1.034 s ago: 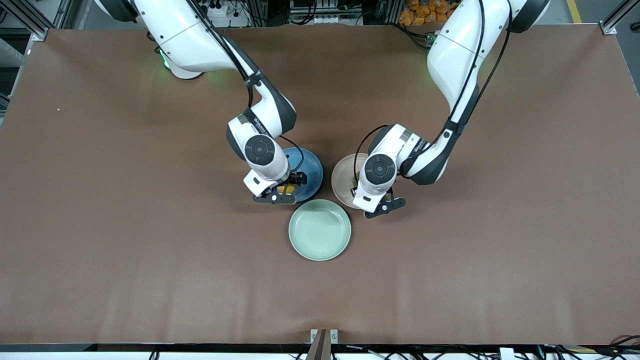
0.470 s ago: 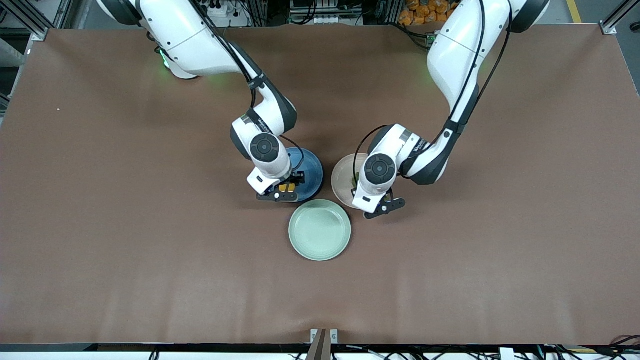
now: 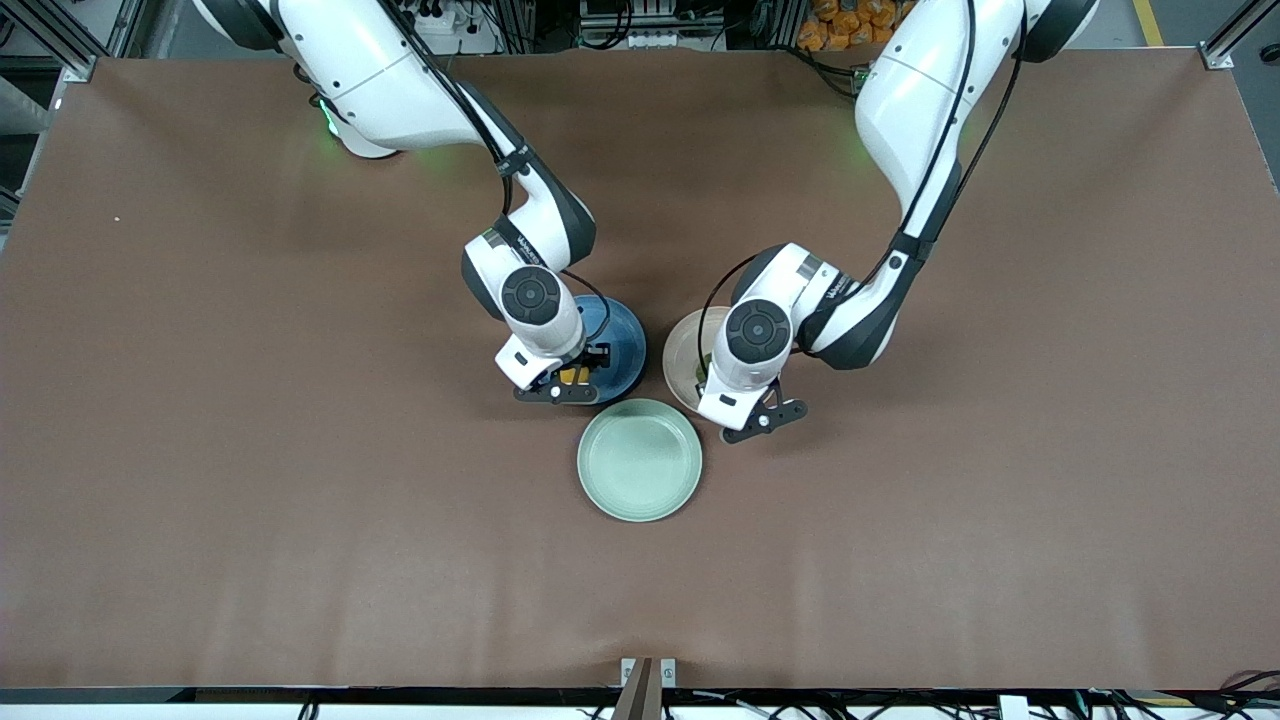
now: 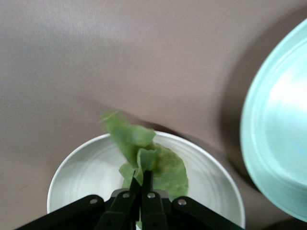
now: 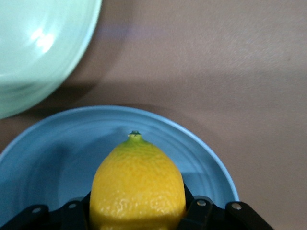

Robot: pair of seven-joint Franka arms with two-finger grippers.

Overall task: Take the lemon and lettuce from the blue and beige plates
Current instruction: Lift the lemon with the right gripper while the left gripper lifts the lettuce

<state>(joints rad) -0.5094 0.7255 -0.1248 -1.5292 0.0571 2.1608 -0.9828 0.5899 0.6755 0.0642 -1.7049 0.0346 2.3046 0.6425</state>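
My right gripper point(image 3: 572, 378) is shut on the yellow lemon point(image 5: 137, 182) and holds it over the blue plate point(image 5: 204, 153). I cannot tell whether the lemon still touches the plate. In the front view only a yellow sliver of the lemon point(image 3: 570, 376) shows under the wrist, over the blue plate point(image 3: 622, 345). My left gripper point(image 4: 143, 179) is shut on the crinkled green lettuce point(image 4: 165, 165), pinching it by its edge over the beige plate point(image 4: 81, 172). One end of the leaf stands up off the plate. In the front view the left wrist covers much of the beige plate point(image 3: 682, 350).
A pale mint-green plate point(image 3: 640, 460) lies nearer the front camera, close to both other plates. Its rim shows in the left wrist view point(image 4: 283, 139) and in the right wrist view point(image 5: 38, 43). Brown table cover point(image 3: 300, 500) spreads all around.
The left wrist has risen a little with the lettuce in its fingers. The right gripper came down a little and closed on the lemon.
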